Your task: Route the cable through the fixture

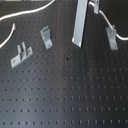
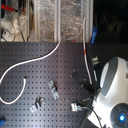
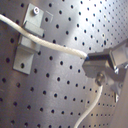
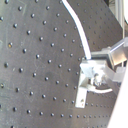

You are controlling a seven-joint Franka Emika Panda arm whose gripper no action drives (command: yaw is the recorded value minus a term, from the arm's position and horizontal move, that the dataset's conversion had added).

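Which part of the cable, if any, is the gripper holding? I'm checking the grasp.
The gripper is shut on the white cable, at a plain white stretch just past the fixture.

A black perforated board [image 2: 35, 70] fills the scene. Along its far edge in the second exterior view stand clear plastic bins [image 2: 60, 20], brightly lit.

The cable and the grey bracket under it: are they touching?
Touching. In the first wrist view the cable lies across the bracket, passing through its upright tab, with no gap visible between them.
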